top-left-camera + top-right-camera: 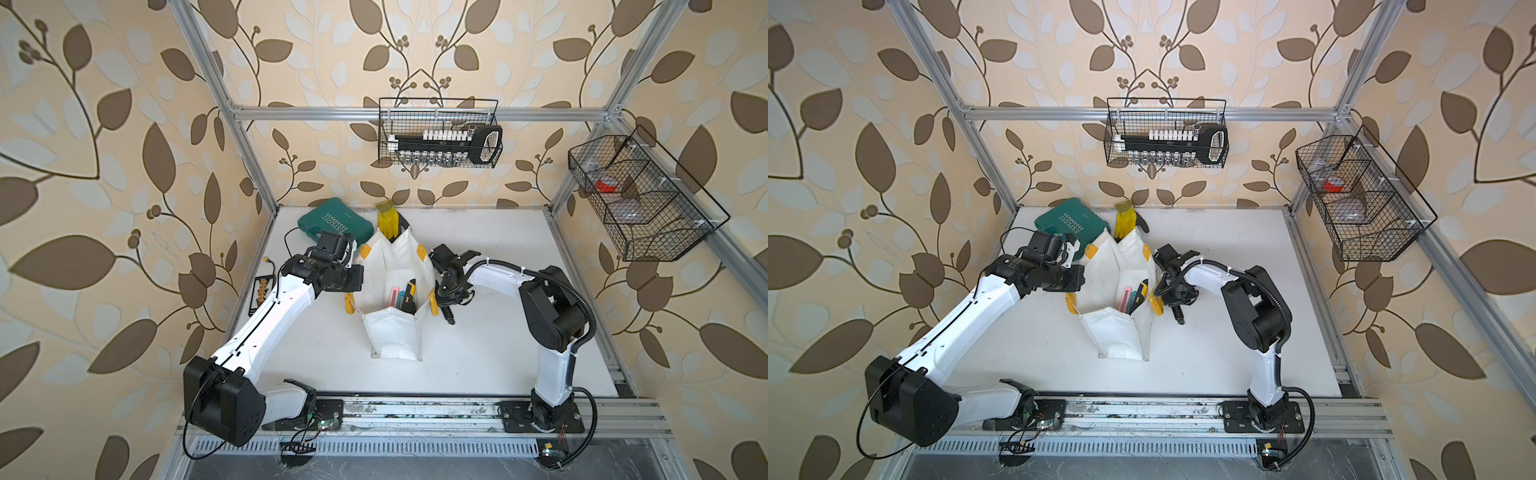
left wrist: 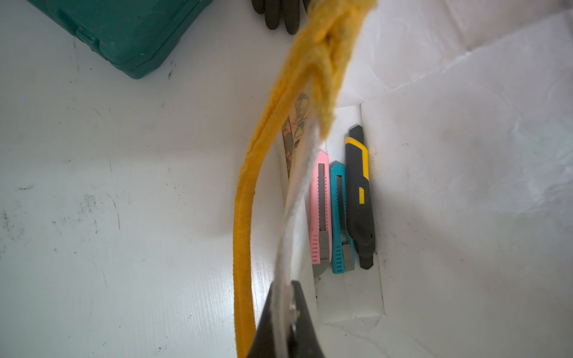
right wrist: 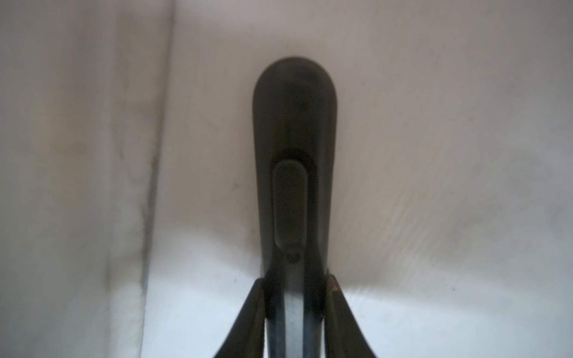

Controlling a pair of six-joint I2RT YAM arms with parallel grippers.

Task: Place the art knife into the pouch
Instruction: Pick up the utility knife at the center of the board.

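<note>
The pouch (image 1: 395, 336) (image 1: 1117, 332) stands open mid-table, white with yellow handles (image 2: 245, 217). Three knives lie inside it: pink (image 2: 321, 210), teal (image 2: 339, 217) and black-and-yellow (image 2: 359, 198). My left gripper (image 2: 286, 288) (image 1: 360, 277) is shut on the pouch's white left rim, between the handle ends. Just outside the pouch's right wall, low over the table, my right gripper (image 3: 294, 282) (image 1: 446, 306) is shut on a black art knife (image 3: 293, 124) (image 1: 449, 316). The knife's free end points toward the table's front.
A green tool case (image 1: 334, 224) and a yellow glove (image 1: 388, 222) lie behind the pouch. A small bit tray (image 1: 261, 293) sits at the table's left edge. Wire baskets hang on the back wall (image 1: 440, 133) and the right wall (image 1: 640, 195).
</note>
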